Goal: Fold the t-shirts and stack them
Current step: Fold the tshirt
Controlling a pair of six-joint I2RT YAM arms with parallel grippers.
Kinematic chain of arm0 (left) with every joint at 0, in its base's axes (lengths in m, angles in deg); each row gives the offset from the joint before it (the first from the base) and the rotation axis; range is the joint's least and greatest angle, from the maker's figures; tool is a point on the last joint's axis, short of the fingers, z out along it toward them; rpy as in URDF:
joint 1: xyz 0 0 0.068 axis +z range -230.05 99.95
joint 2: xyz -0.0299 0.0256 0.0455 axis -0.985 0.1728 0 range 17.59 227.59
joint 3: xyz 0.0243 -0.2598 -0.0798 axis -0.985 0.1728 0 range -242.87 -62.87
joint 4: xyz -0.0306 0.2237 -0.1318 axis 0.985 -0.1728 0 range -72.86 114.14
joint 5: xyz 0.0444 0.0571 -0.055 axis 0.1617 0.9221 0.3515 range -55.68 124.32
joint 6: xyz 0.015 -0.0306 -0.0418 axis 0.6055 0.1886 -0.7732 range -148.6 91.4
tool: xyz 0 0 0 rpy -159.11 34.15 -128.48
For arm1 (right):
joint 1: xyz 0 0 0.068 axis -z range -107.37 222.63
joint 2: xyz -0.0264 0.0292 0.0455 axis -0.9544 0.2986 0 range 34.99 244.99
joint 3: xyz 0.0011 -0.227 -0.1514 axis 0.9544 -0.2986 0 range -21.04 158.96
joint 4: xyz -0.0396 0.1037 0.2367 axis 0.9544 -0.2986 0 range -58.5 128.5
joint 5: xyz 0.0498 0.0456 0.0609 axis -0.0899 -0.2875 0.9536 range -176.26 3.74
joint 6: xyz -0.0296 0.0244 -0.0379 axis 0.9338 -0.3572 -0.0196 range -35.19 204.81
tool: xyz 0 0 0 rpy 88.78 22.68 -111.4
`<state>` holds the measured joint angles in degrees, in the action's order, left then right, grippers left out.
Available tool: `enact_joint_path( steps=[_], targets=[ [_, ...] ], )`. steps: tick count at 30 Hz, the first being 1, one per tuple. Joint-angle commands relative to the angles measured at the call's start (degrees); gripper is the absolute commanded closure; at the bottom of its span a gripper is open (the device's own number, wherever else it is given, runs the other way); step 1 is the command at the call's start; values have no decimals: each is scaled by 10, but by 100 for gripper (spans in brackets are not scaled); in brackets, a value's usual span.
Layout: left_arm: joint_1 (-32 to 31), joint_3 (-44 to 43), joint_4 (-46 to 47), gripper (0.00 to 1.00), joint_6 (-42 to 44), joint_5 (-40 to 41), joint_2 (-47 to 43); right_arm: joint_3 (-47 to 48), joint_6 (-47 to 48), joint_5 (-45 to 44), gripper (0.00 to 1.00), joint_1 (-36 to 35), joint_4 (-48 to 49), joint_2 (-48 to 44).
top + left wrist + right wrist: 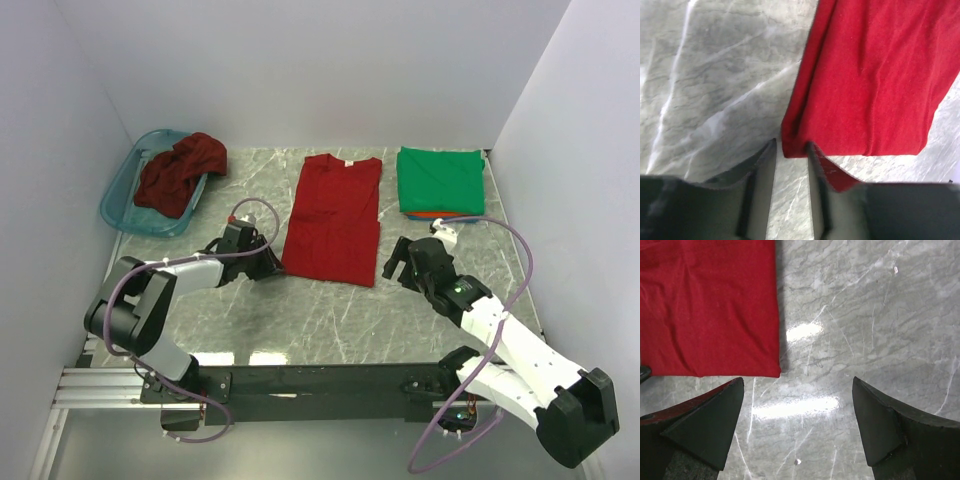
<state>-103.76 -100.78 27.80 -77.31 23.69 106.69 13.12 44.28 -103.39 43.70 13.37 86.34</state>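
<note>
Working on the red t-shirt (335,215), lying flat in the middle of the bench (330,310) as a long strip, collar at the far end, hem nearest the arms. Seeing the finished pile at the far right: a green t-shirt (440,180) folded square on top, with an orange-red edge peeking out beneath. Seeing also a maroon t-shirt (178,172) bunched up in the teal basket (115,200) at the far left.

Holding the left jaws narrow at the near left corner of the hem, a slit of bench showing between them, the corner of the cloth sitting right at the tips and one layer lying over one finger; not possible to tell whether anything is being pinched. Hanging the right jaws wide apart just off the near right corner, touching nothing.

Judging the cloth as light, soft and floppy: sagging wherever unsupported, with layers slipping over each other and over the polished stone. Favouring a hold at both hem corners, catching every layer together, and lifting evenly so the strip is folding toward the collar without skewing.
</note>
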Motion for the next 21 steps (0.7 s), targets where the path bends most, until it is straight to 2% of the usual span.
enact_joint_path(
  steps=[1, 5, 9, 13, 21],
  targets=[
    [-2, -13, 18, 67, 13, -22, 17, -9, -9, -13, 5, 3, 7, -9],
    [-4, -15, 18, 82, 12, -29, 36, -16, 3, -1, 5, 3, 20, -6],
    [-4, -18, 10, 99, 10, -28, 41, -26, 26, 65, 5, 3, 47, 13],
    [-5, -7, 9, 99, 5, -20, 28, -26, 85, 158, 4, 3, 93, 49],
    [-5, 24, 14, 100, -9, -7, -5, -7, 121, 195, 4, 3, 134, 148]
  ],
)
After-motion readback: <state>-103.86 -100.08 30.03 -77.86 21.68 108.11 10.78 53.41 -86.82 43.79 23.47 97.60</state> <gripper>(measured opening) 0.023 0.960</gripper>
